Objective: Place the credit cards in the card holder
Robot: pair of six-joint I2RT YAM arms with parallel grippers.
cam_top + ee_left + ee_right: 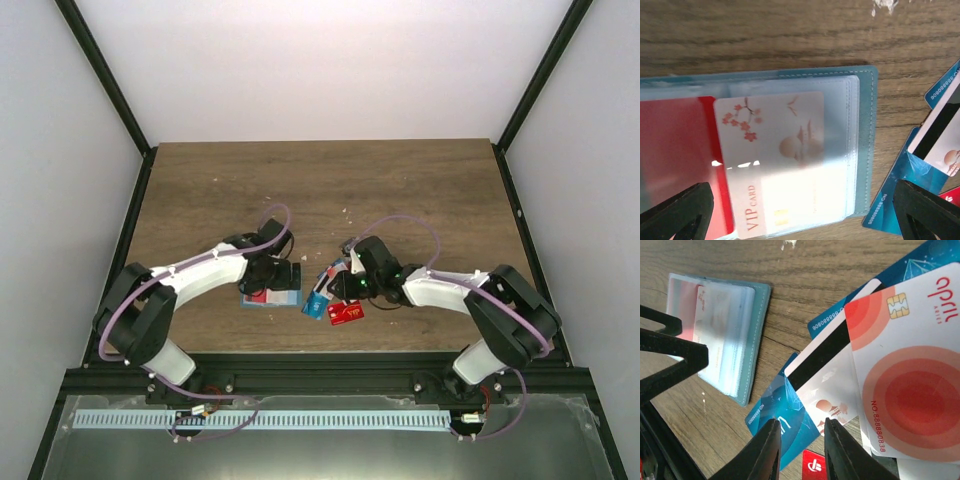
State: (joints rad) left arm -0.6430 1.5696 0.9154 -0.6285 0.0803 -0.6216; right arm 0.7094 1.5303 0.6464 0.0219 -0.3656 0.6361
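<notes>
Two cards [770, 150] sit in the open holder [865, 145] on the worktop [320, 190], the left end effector [800, 212] spread wide astride it, probably to steady it, while the right end effector [800, 450], jaws narrow, hangs over the loose cards [900, 390] just beside, its grip unclear.

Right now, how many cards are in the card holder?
2: a red card, and a white VIP card overlapping its right edge, in the card holder. Others may be hidden.

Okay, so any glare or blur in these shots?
Left wrist: glare whitens the clear sleeve over the VIP card in the card holder. Right wrist: the red-circle card is sharp, the holder hazy. Top external: even light, the loose cards tiny.
</notes>
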